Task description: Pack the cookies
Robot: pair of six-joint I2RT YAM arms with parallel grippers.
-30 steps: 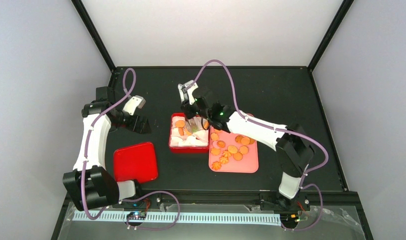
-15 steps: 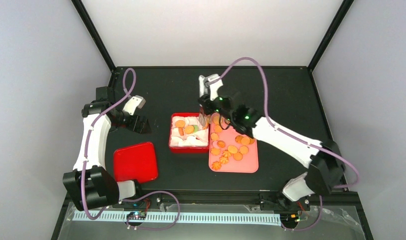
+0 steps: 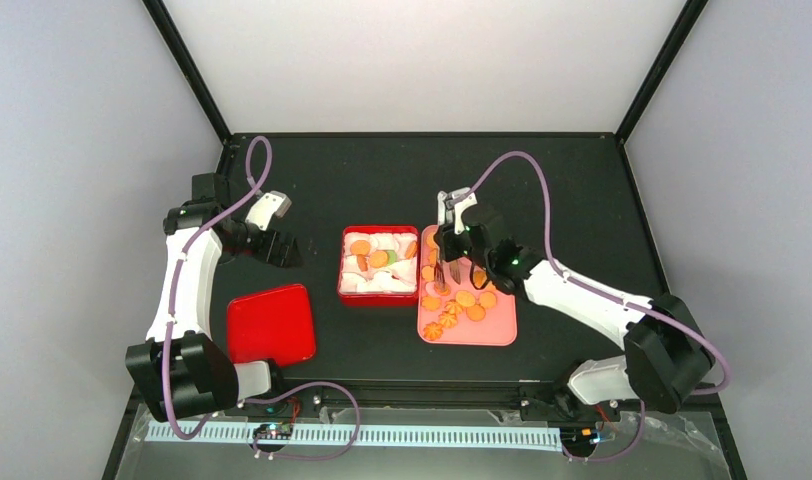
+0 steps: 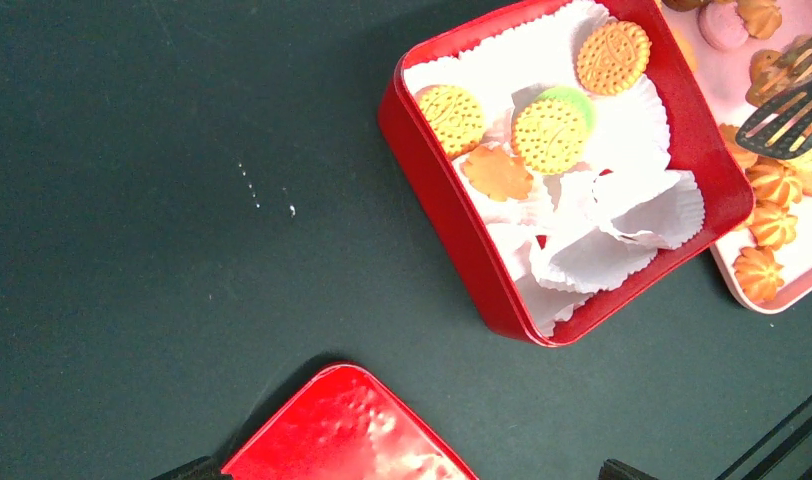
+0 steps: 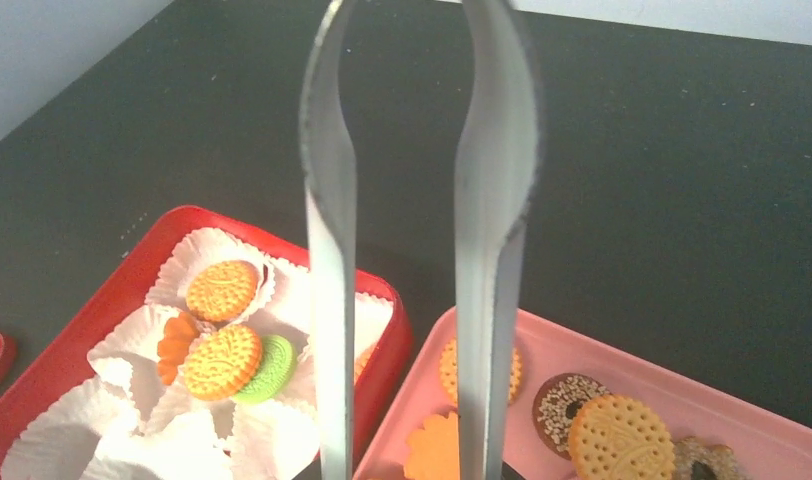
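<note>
Your right gripper, clamped on the tongs with blades apart and empty, has swung from the red box back over the pink tray, ready for the next of the cookies lying there; left gripper idles wide open.

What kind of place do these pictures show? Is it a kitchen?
Probably not a kitchen but a robot test cell: a black table boxed in by bare pale walls and black frame posts, with cabled left arm and right arm bolted at its near edge.
</note>
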